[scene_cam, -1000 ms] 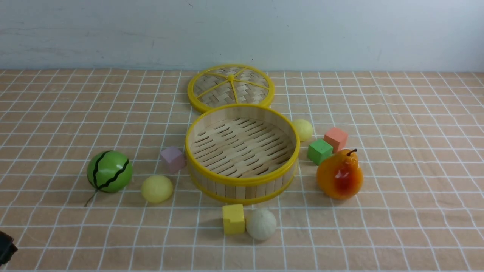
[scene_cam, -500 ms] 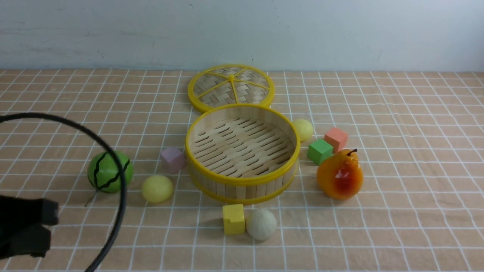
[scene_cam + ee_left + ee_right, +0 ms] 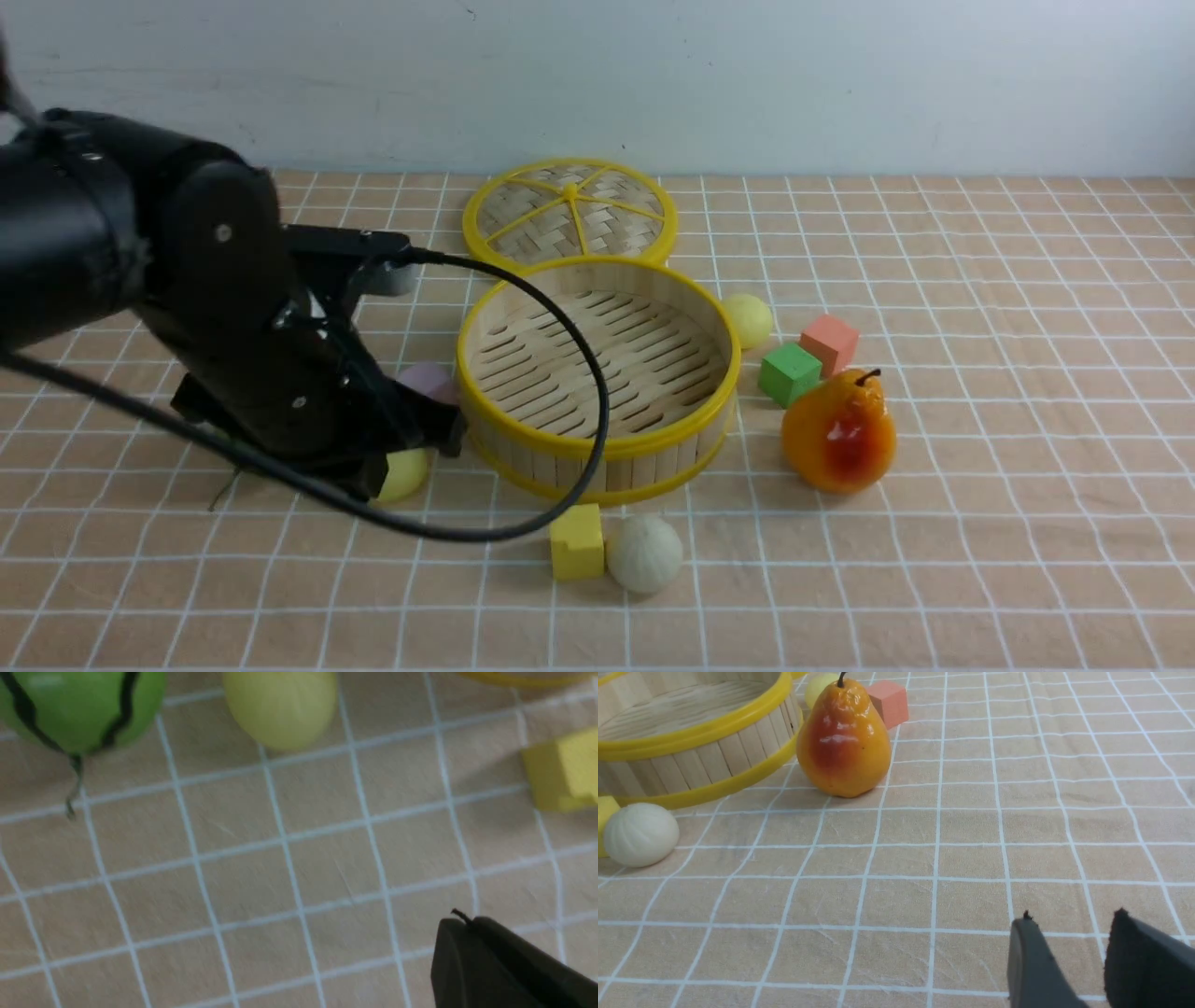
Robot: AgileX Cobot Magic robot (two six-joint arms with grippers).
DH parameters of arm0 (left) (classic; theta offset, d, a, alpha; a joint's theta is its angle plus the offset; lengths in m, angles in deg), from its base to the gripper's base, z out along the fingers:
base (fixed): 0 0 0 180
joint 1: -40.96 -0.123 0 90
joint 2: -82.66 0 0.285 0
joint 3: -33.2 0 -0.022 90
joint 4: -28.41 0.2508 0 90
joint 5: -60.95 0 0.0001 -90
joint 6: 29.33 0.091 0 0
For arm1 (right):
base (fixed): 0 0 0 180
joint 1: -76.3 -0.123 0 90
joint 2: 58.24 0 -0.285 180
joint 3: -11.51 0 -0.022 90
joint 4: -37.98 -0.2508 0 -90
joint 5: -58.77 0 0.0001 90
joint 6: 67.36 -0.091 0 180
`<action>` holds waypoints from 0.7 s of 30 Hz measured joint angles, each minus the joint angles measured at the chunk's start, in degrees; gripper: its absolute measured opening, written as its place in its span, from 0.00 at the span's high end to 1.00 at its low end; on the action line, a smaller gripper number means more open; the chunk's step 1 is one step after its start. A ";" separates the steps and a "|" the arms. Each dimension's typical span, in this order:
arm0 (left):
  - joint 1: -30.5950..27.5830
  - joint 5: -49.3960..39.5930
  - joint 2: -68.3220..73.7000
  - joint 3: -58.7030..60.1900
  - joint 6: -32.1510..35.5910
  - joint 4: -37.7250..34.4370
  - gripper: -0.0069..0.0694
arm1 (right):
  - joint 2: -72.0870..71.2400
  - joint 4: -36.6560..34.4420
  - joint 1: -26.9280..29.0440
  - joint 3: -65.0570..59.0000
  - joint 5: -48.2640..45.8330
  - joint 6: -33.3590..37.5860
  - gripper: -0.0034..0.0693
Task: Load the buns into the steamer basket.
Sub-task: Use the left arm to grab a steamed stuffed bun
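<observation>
The steamer basket stands mid-table with nothing in it. One pale yellow bun lies to its left, half hidden by my left arm. In the left wrist view this bun lies apart from my left gripper, whose jaws are shut on nothing. A second pale yellow bun rests against the basket's right side. The off-white pleated bun lies in front of the basket. In the right wrist view it is far from my right gripper, which is open, holds nothing and does not show in the front view.
The woven lid lies behind the basket. An orange pear, a green cube and a salmon cube sit to the right. A yellow cube touches the off-white bun; a purple cube and the watermelon ball are at the left.
My left arm has swung in from the near left corner, and now covers the watermelon ball and part of the left bun. No object has moved.
</observation>
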 joint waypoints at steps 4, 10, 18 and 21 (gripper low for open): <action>-1.92 1.76 7.59 -5.53 0.12 1.19 0.87 | 0.00 0.00 0.00 0.00 0.00 0.00 0.62; -4.97 3.11 14.96 -11.27 0.87 1.24 0.67 | 0.00 0.00 0.00 0.00 0.00 0.00 0.62; -5.33 3.32 18.59 -12.28 3.55 1.46 0.54 | 0.00 0.00 0.00 0.00 0.00 0.00 0.62; -5.33 3.70 19.47 -12.34 3.67 1.96 0.54 | 0.00 0.00 0.00 0.00 0.00 0.00 0.62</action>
